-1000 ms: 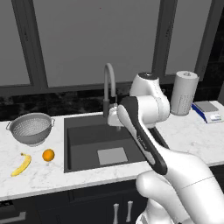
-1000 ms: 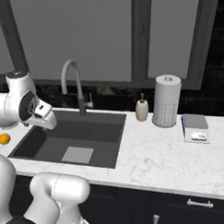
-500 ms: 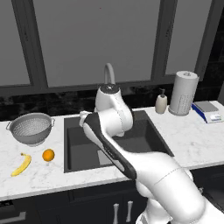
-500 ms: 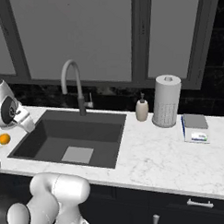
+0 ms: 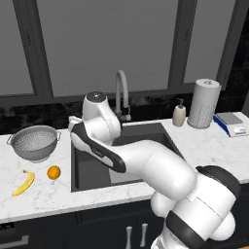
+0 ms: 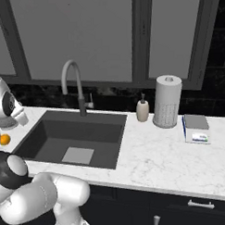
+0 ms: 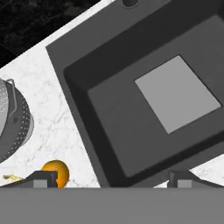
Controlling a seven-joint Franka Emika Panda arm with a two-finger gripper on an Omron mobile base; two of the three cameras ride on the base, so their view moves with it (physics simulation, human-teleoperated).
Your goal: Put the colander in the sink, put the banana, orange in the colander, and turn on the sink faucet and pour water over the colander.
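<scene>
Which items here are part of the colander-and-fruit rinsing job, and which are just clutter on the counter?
Part of the job:
colander, on the counter left of the sink
sink
banana
orange
sink faucet

Just lying about:
paper-towel roll
soap bottle
small scale at the counter's right end

The colander [image 5: 35,142] looks like perforated, dull silver metal; the sink [image 5: 146,138] is matt dark grey; the surface [image 6: 167,153] is smooth, veined white marble.
</scene>
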